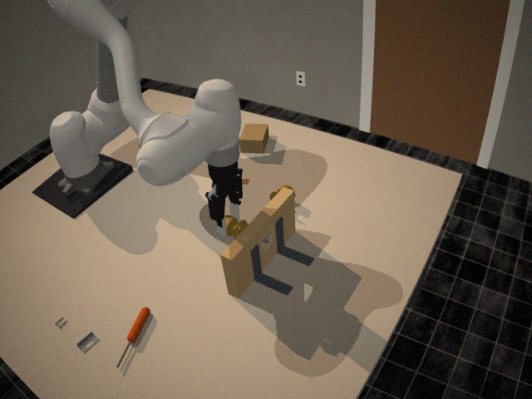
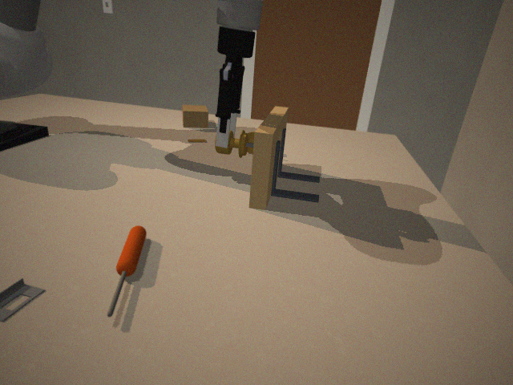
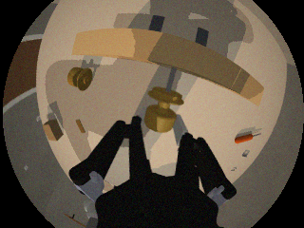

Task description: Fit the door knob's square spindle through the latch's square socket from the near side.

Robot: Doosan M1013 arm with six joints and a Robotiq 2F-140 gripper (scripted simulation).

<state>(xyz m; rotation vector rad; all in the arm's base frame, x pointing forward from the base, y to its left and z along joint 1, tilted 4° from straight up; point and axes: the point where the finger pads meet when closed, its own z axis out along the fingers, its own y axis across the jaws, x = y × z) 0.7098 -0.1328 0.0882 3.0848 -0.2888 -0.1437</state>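
Observation:
The upright wooden block [image 1: 259,240] stands on dark L-brackets; it also shows in the exterior view [image 2: 267,161] and the wrist view [image 3: 165,53]. Its latch socket [image 1: 266,238] is a small hole in the face. My gripper [image 1: 225,223] points down on the robot side of the block and is shut on the brass door knob [image 1: 235,226]. In the exterior view the gripper [image 2: 224,140] holds the knob [image 2: 234,143] level, its round plate a short gap from the wood. In the wrist view the knob [image 3: 161,110] sits between my fingertips, its spindle pointing at the block.
A second brass knob [image 1: 285,186] sits at the block's far end. A small box [image 1: 253,137] lies behind my arm. An orange screwdriver [image 1: 136,328], a metal plate [image 1: 87,342] and small screws [image 1: 61,322] lie at the front left. The robot base [image 1: 81,182] is at the left.

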